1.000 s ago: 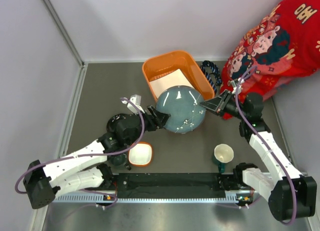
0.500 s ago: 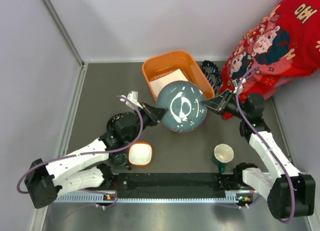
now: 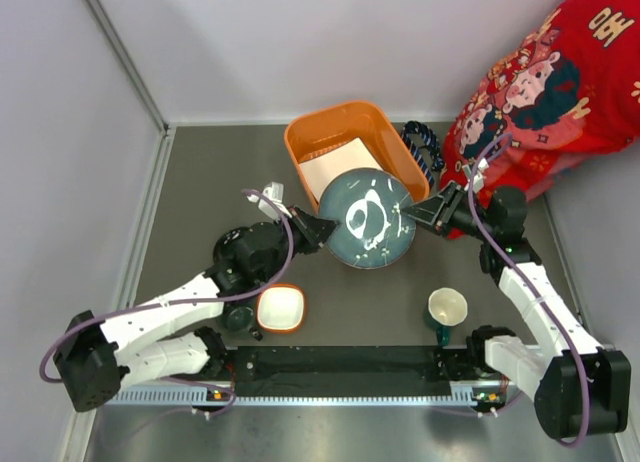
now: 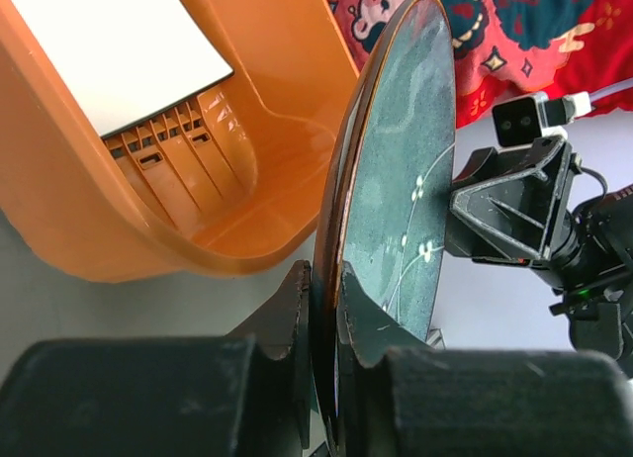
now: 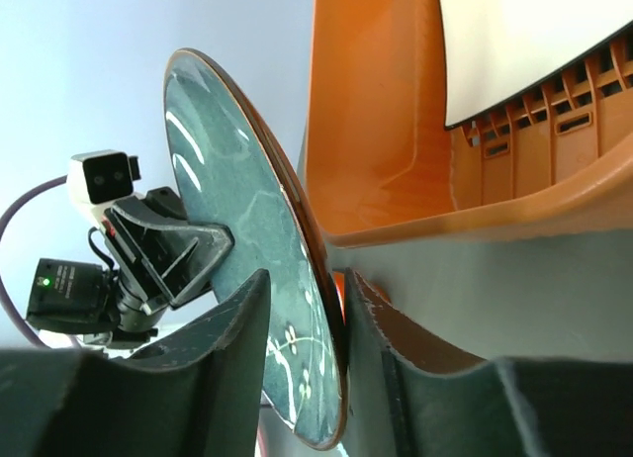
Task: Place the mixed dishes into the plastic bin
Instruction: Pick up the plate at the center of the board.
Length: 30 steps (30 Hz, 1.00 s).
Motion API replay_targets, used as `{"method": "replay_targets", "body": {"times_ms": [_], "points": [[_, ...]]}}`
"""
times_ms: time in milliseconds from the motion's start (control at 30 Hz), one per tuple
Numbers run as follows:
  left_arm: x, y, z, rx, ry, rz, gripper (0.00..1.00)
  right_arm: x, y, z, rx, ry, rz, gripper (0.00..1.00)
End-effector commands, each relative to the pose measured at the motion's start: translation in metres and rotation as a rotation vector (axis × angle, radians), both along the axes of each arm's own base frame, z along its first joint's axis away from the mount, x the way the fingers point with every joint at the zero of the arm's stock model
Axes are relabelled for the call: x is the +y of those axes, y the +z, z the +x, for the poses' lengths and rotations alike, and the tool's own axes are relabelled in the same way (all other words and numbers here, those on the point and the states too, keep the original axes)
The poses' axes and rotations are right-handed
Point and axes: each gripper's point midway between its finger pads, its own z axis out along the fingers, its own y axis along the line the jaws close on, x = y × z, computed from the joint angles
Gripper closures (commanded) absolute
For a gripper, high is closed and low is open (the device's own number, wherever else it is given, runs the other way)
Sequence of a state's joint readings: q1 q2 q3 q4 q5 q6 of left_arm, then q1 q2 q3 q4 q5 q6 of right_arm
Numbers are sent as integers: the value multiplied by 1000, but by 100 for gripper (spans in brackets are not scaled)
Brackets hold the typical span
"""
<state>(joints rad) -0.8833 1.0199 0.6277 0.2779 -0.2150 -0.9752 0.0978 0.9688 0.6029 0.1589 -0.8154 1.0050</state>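
Note:
The large round blue-grey plate (image 3: 366,222) is held roughly flat just in front of the orange plastic bin (image 3: 345,110), its dark patterned face up towards the camera. My left gripper (image 3: 318,228) is shut on the plate's left rim (image 4: 396,180), both fingers pressed flat to it (image 4: 326,274). My right gripper (image 3: 415,214) straddles the opposite rim (image 5: 237,200) with its jaws apart (image 5: 302,279); a gap shows at one finger. A white square plate (image 3: 335,165) lies in the bin. The orange bowl (image 3: 281,308) and cream mug (image 3: 447,307) stand near the front.
A striped necktie (image 3: 425,147) lies beside the bin's right side. A red cloth printed with cartoon figures hangs at the back right. Grey walls close in the table on the left and at the back.
My left gripper has closed on the plate's rim. The plate has kept its patterned face up and shifted slightly to the right. My right jaws have loosened off the rim.

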Motion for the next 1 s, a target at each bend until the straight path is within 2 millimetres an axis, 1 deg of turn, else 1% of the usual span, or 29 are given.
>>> {"method": "replay_targets", "body": {"times_ms": [0,167,233,367,533,567,700,733,833,867,900,967], "points": [[-18,46,-6,-100,-90,-122,100,9,28,-14,-118,97,13,64],[-26,56,-8,-102,-124,-166,100,9,22,-13,-113,99,8,62],[-28,63,-8,-109,-132,-183,100,9,23,-11,-113,99,8,61],[-29,72,-9,-119,-142,-187,100,8,20,-9,-111,92,-5,60],[-23,85,-11,-143,-130,-191,100,6,9,-6,-100,76,-44,57],[-22,84,-11,-138,-128,-183,100,5,8,-5,-98,70,-52,57],[-18,90,-13,-151,-124,-185,100,3,5,-2,-111,61,-86,55],[-17,91,-13,-153,-119,-183,100,1,1,-2,-96,50,-102,55],[-14,92,-14,-155,-114,-176,100,-3,-3,0,-101,31,-148,54],[-13,93,-14,-158,-110,-179,100,-4,-1,1,-114,28,-155,53],[-12,92,-13,-155,-107,-174,100,-4,-5,0,-105,28,-169,53],[-10,95,-15,-161,-105,-180,100,-5,-6,0,-100,20,-177,52]]}}
